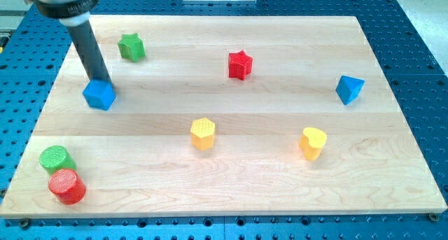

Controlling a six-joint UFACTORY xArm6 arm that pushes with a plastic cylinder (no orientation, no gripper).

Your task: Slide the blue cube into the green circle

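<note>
My tip point(102, 81) is touching the top edge of the blue cube point(99, 95); no pincer is showing. The green circle point(55, 158) is sitting below-left on the tabletop point(280, 184). Pushing is just beginning; next, probably driving down-left.

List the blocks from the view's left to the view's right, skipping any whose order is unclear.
Blue cube with my tip at its top edge → green star → yellow hexagon → red star → yellow heart → second blue block. Green circle and red cylinder overlap, so skipped.
</note>
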